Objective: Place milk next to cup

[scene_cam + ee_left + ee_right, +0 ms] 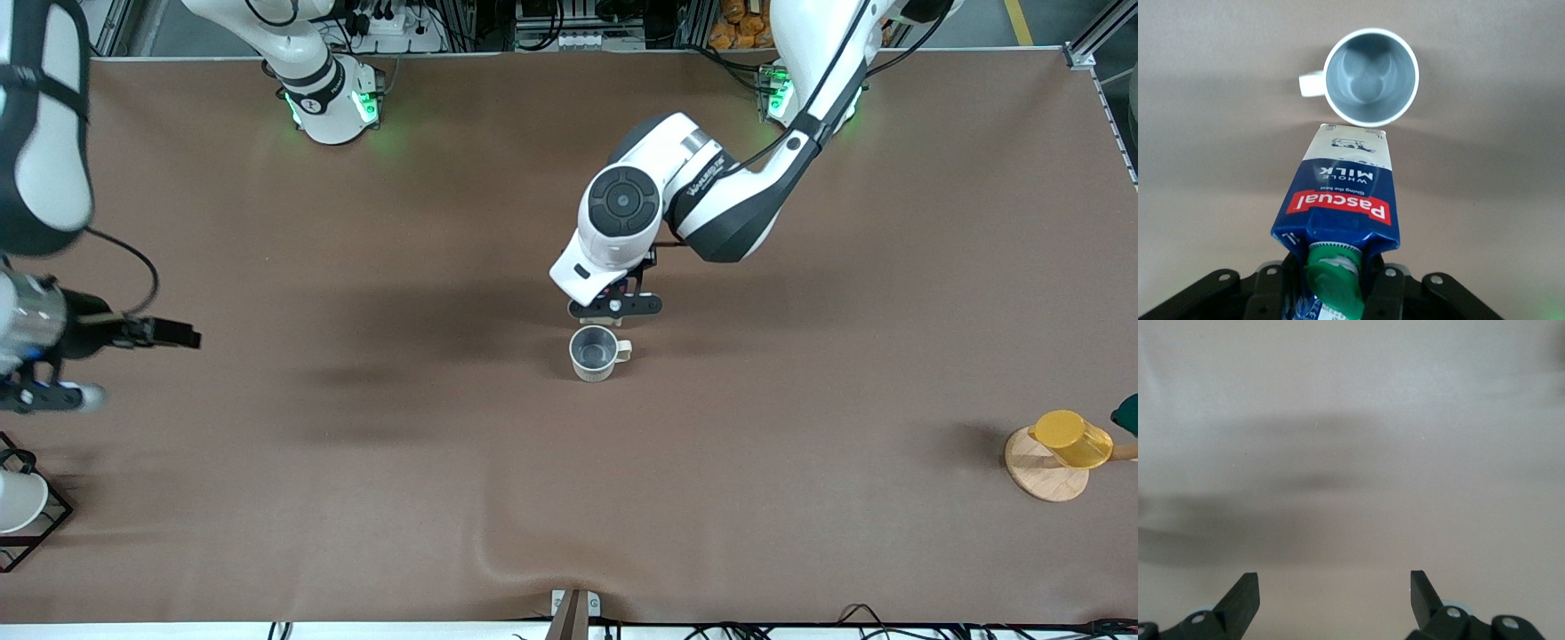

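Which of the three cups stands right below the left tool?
The beige-grey mug mid-table, by the held milk carton; the yellow cup and white cup sit at the table's ends.

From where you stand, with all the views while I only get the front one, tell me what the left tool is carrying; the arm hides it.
Observer: The left tool is shut on the milk, a blue carton gripped at its green-capped end.
Operator: Give me its position against the cup.
Observer: In the left wrist view the carton's free end hangs just short of the cup's rim, not over the opening.
Operator: Say whether the cup is empty.
Observer: Yes, its grey inside is bare.
Operator: Report the right tool.
Observer: The right tool is open over bare brown table, holding nothing; that arm is moving.
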### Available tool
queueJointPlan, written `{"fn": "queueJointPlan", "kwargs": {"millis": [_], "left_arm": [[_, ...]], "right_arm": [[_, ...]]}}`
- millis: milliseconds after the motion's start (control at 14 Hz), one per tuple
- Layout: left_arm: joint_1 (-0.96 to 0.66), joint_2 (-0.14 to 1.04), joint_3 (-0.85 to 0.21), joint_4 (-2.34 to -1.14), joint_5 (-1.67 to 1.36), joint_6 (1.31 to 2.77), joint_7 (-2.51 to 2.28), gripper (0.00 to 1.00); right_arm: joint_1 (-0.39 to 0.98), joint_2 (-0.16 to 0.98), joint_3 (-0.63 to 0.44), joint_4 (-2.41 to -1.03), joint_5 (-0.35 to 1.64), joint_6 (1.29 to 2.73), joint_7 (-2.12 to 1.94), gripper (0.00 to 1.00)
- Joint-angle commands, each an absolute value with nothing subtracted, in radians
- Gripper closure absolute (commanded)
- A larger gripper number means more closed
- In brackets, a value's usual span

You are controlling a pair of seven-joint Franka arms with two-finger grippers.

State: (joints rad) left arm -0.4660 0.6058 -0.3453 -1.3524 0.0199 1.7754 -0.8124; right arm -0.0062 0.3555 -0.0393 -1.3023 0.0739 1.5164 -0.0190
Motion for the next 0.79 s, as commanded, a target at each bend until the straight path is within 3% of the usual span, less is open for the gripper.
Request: {"fn": "queueJointPlan", "kwargs": {"millis": [0, 714], "left_arm": [[-0.479, 0.638, -0.337, -1.310, 0.043, 1.796, -0.804, 0.62], [-0.505, 0.678, -0.299, -1.312, 0.043, 1.853, -0.796, 0.58]], "right_arm": [[-0.015, 0.255, -0.035, -1.414, 0.038, 1.543, -0.021, 0.00], [-0.031, 0.040, -0.009, -1.702, 0.012, 1.713, -0.058, 0.00]]}}
